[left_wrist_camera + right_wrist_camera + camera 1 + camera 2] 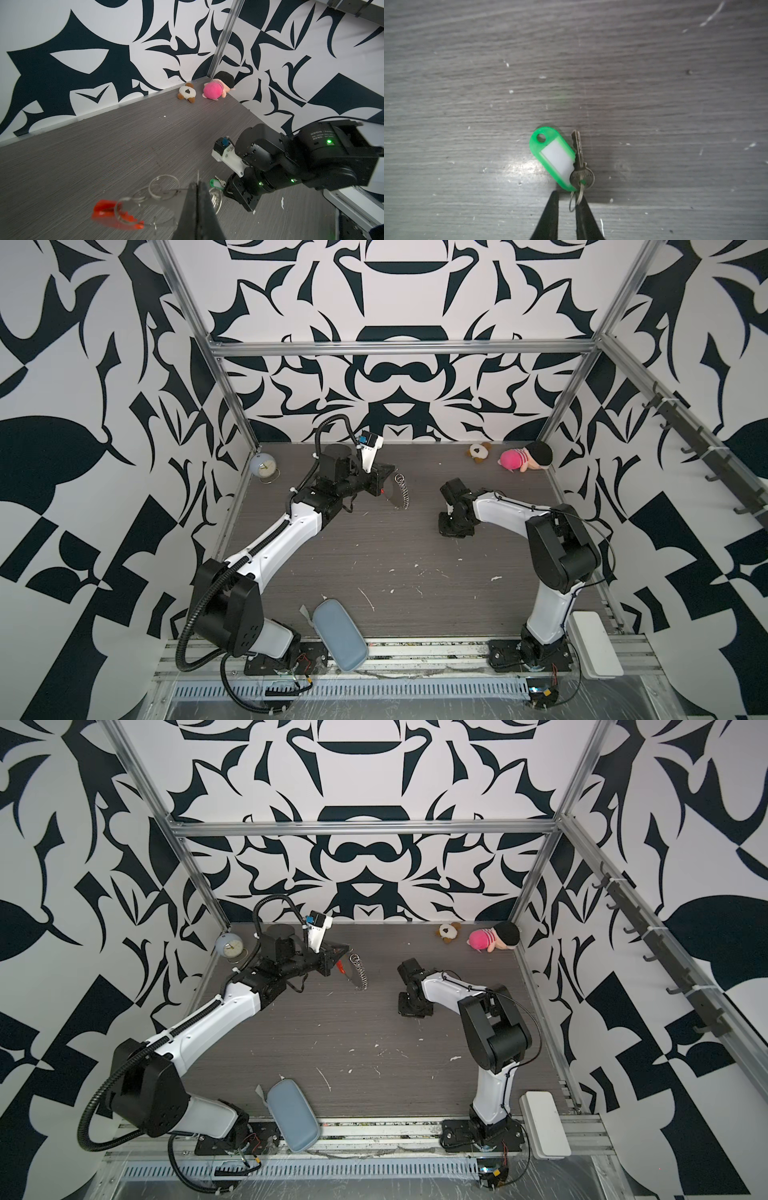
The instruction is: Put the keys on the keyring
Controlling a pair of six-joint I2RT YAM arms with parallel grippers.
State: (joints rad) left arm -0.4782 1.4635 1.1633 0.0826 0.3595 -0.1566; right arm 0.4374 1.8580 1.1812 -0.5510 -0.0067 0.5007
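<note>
The left claw (197, 187) was clenched on the keyring (402, 490), held above the tabletop (374, 556). The right claw (568, 194) stood narrowly parted around the small ring of the keys (560, 160), which lay flat on open tabletop, well apart from every edge.

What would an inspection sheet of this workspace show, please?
Surface: grey wood-grain table, white scuffs.
Job's things: keyring held by left gripper; keys with green tag flat on table.
Clutter: alarm clock, plush dog, pink doll, blue-grey case, white box.
Grippers: left gripper shut on keyring; right gripper narrowly open around the keys' small ring.
Cables: black conduit; thin cable.
Surroundings: patterned walls, aluminium frame, hook rail.
</note>
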